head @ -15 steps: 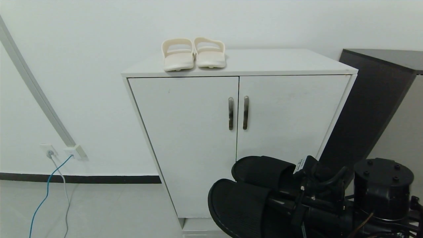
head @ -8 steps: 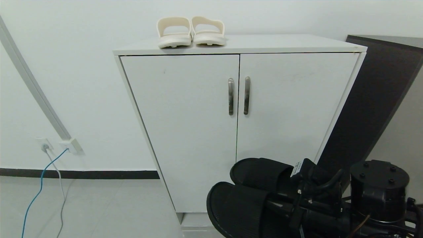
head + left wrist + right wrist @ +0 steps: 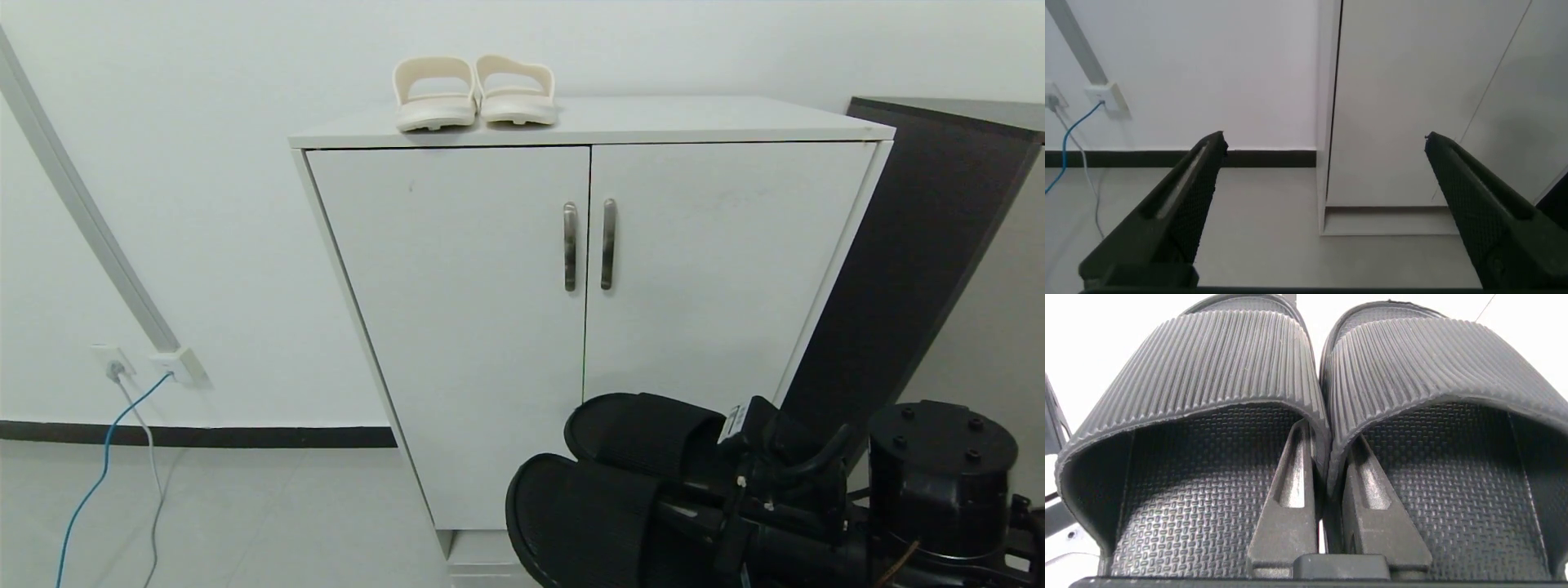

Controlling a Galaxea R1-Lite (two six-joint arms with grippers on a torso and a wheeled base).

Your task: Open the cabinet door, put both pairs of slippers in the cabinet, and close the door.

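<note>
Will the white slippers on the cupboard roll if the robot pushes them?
Probably not: the white slippers lie flat on their soles, so they'd likely slide. They look like thick foam, probably light and bendy. They sit at the front edge of the cupboard, so a push might drop them.

A plain, home-like room: a white two-door cabinet [image 3: 457, 327] stands against a bare white wall [image 3: 204, 204], with grey tiled floor [image 3: 245, 523], black skirting [image 3: 204, 437] and low sockets [image 3: 184, 365].

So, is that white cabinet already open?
No, both cabinet doors sit shut and flush, their two handles side by side at the middle seam.
</note>
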